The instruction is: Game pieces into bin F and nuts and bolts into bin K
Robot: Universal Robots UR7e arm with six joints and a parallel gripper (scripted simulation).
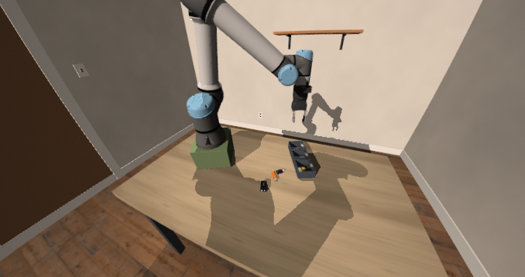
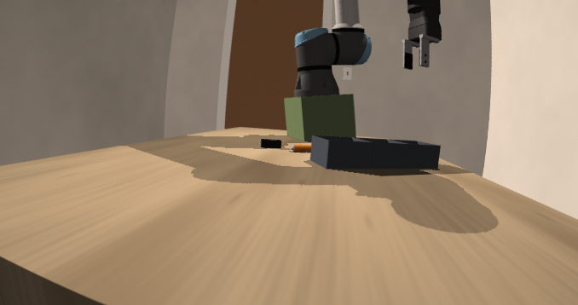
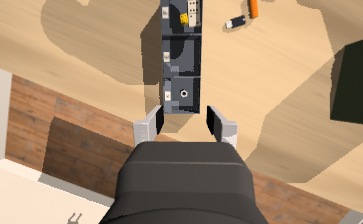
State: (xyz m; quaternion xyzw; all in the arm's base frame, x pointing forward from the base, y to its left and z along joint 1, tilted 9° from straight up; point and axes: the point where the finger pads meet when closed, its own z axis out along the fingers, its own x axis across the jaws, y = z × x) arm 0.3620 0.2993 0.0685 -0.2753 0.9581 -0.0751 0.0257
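Wood-grained table point(image 1: 372, 198) point(image 2: 273, 235) point(image 3: 102, 50) — smooth, matt bins point(image 1: 293, 159) point(image 2: 384, 155) point(image 3: 200, 55), metallic-looking nut point(image 3: 181, 95) — greyish

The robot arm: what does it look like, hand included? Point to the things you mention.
The arm point(image 1: 248, 37) point(image 2: 347, 2) has smooth, rounded light-grey tubes, charcoal joints and pale blue round caps. Its dark, blocky hand point(image 1: 299, 120) point(image 2: 415, 60) point(image 3: 185, 114) ends in two straight silvery fingers with black inner pads. I see no loose cables.

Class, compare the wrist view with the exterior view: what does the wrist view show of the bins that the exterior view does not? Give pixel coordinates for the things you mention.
Only the wrist view: a small metal nut point(image 3: 184, 93) and a yellow piece point(image 3: 184, 19) inside separate bins.

Only the exterior view: the brown door point(image 2: 273, 56).

Both: the dark grey row of bins point(image 3: 181, 76) point(image 2: 384, 155), an orange cylindrical object point(image 3: 253, 8) point(image 2: 302, 148) and the open two-finger tool point(image 3: 185, 114) point(image 2: 415, 66).
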